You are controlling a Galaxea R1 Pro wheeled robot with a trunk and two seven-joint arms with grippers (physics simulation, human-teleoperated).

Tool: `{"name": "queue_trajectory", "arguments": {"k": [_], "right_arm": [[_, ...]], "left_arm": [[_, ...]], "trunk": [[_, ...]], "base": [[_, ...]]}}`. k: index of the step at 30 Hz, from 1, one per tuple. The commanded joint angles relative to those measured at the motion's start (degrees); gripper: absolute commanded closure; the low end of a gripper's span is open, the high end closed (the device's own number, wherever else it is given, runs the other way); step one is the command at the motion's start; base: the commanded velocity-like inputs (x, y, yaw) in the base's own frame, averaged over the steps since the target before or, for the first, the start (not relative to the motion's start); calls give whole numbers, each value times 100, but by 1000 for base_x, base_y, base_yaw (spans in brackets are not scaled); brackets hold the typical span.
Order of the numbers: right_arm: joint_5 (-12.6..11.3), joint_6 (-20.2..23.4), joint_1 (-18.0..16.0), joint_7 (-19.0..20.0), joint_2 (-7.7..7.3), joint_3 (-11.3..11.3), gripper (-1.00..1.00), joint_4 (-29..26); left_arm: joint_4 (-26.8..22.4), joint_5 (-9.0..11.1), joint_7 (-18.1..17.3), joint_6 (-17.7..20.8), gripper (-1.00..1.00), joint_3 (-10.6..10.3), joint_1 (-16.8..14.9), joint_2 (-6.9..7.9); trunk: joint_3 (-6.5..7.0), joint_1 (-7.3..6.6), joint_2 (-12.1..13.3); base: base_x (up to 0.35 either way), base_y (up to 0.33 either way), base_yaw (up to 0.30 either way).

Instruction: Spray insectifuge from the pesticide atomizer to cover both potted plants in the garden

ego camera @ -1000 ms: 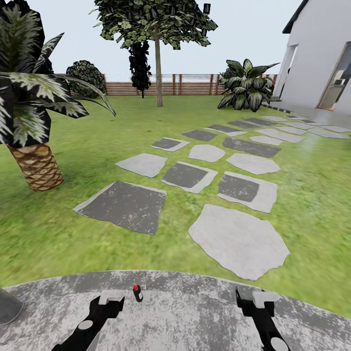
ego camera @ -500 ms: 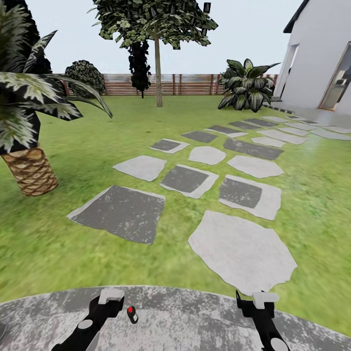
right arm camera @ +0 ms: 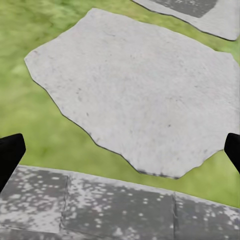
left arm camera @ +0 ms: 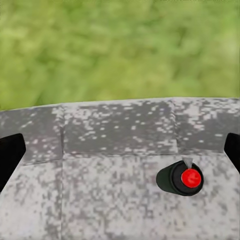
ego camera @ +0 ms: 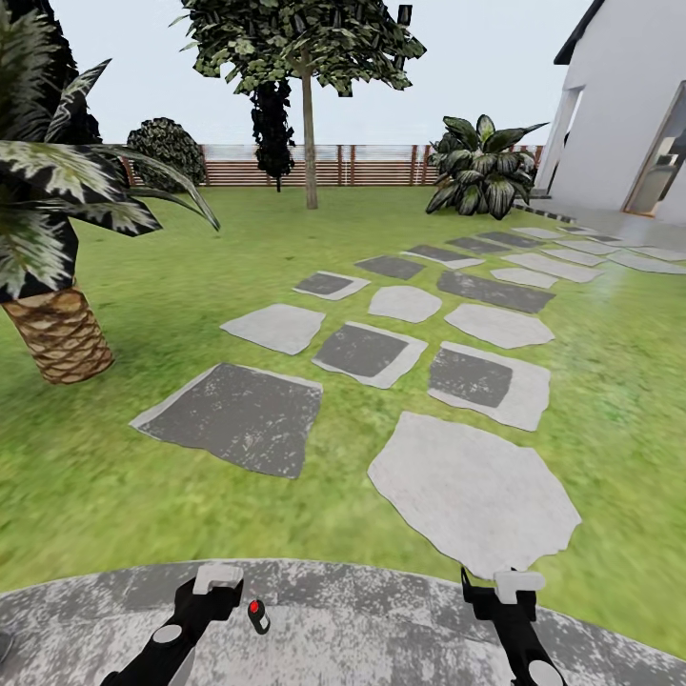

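Observation:
The pesticide atomizer (ego camera: 257,615) is a small dark bottle with a red top, seen from above. It stands upright on the mottled grey patio (ego camera: 362,619), just right of my left gripper (ego camera: 217,579). In the left wrist view the atomizer (left arm camera: 181,178) sits low between the wide-apart black fingertips (left arm camera: 10,152), nearer one finger, with my left gripper (left arm camera: 120,152) open and apart from it. My right gripper (ego camera: 505,583) hangs open over the patio's rim, and my right gripper (right arm camera: 120,155) has nothing between its fingers. The potted plants are out of view.
Beyond the patio's curved rim lies lawn with a path of grey stepping stones (ego camera: 472,495) leading to a white house (ego camera: 619,105). A scaly-trunked palm (ego camera: 57,333) stands at the left. A tree (ego camera: 308,105), a large leafy bush (ego camera: 481,167) and a slat fence (ego camera: 362,167) close the back.
The whole view shifted one second ago as the camera moved, so the patio rim and atomizer sit lower in the picture. Over the last half second nothing has visibly moved.

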Motion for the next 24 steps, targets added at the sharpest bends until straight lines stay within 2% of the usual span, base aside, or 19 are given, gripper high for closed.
{"name": "queue_trajectory", "arguments": {"k": [1,6,16,24], "right_arm": [[22,-13,-2,-24,0,3,-100,3],[17,-13,-2,-26,0,6,-100,3],[13,-16,-2,-28,1,14,-100,2],[13,-22,-2,-28,0,7,-100,-1]], "left_arm": [[4,-40,-2,-23,-100,22,-3,-1],[9,-15,9,-30,-100,23,-3,-4],[11,-6,14,-30,-100,30,-7,-12],[9,-4,19,-45,-100,55,-11,-4]], "trunk": [[-4,-1,-2],[-4,-1,-2],[-4,-1,-2],[-4,-1,-2]], "base": [[0,0,0],[0,-91,0],[0,-242,-79],[0,-40,-4]]}}
